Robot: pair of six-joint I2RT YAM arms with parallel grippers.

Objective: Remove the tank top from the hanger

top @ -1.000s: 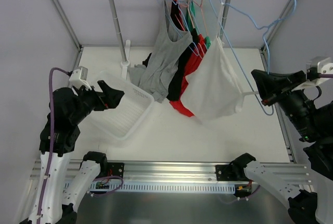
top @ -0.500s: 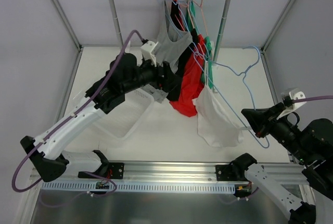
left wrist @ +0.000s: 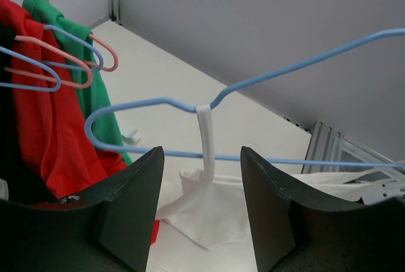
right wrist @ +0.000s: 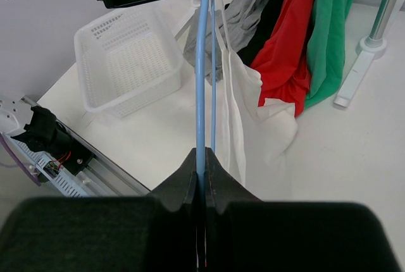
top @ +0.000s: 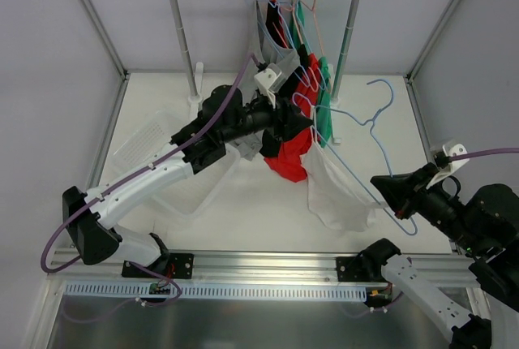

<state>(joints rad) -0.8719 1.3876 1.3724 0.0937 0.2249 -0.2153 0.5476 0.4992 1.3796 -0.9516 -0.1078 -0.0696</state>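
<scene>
Strap grab with hanger (right wrist: pixel 203 63) steadied
Wire is pinched by right gripper (right wrist: pixel 202 158); left gripper (left wrist: pixel 201 157) is spread astride tank top (left wrist: pixel 209 212) strap; only strap should be caught, wire avoided

You won't find any writing to read in these views: no text, label, brand, number or sign is legible on anything shown.
</scene>
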